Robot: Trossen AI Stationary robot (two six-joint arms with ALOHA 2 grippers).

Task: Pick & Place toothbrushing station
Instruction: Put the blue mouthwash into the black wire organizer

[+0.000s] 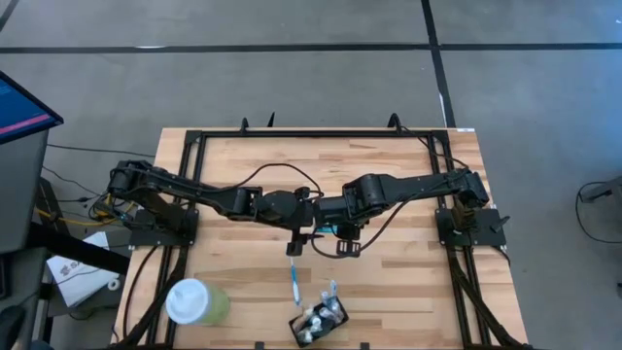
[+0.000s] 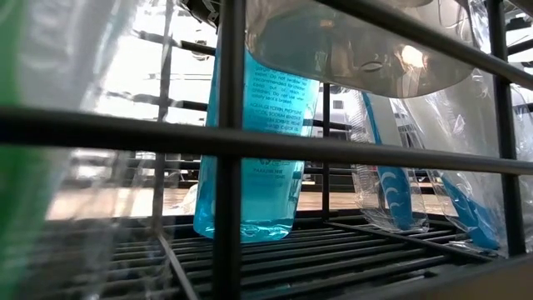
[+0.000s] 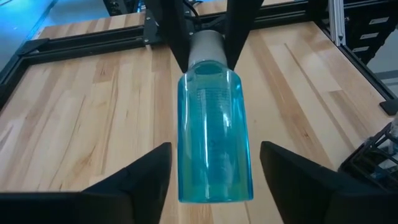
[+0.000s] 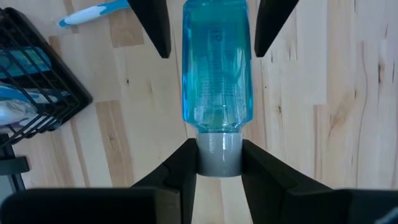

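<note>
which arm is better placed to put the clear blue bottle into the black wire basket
Right. The right gripper is shut on the grey cap of the clear blue bottle, with the black wire basket close by; the left gripper only straddles the bottle's body, open.

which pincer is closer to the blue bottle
Right. The right pincer is shut on the grey cap of the blue bottle, holding it above the table. The left pincer sits open at the bottle's base end, fingers either side, not touching.
</note>
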